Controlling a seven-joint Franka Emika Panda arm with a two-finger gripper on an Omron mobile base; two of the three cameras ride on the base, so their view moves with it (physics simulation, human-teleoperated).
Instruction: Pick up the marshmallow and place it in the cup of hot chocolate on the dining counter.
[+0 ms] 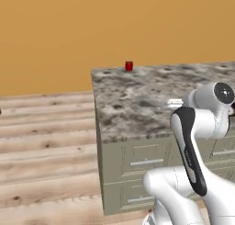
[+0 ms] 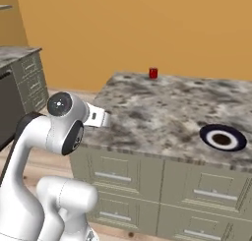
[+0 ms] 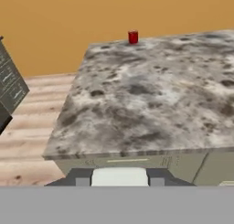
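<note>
The marshmallow [image 3: 119, 175], a small off-white block, sits at the bottom of the hand view between two dark fingertips [image 3: 82, 178], with my gripper [image 3: 119, 179] shut on it. The hand hovers at the near edge of the dining counter [image 3: 137, 95], a mottled granite slab over beige drawers. The cup of hot chocolate [image 3: 133, 37], small and red, stands at the counter's far edge, well away from the gripper. From the base cameras the cup [image 1: 129, 66] [image 2: 153, 73] is at the far rim, and the gripper [image 2: 102, 118] is by the counter's near left corner.
A white plate [image 2: 222, 137] with a dark blue rim lies on the counter's right side. Grey-topped cabinets [image 2: 22, 70] stand off to the left across wooden floor [image 1: 46, 141]. An orange wall [image 1: 114, 26] closes the back.
</note>
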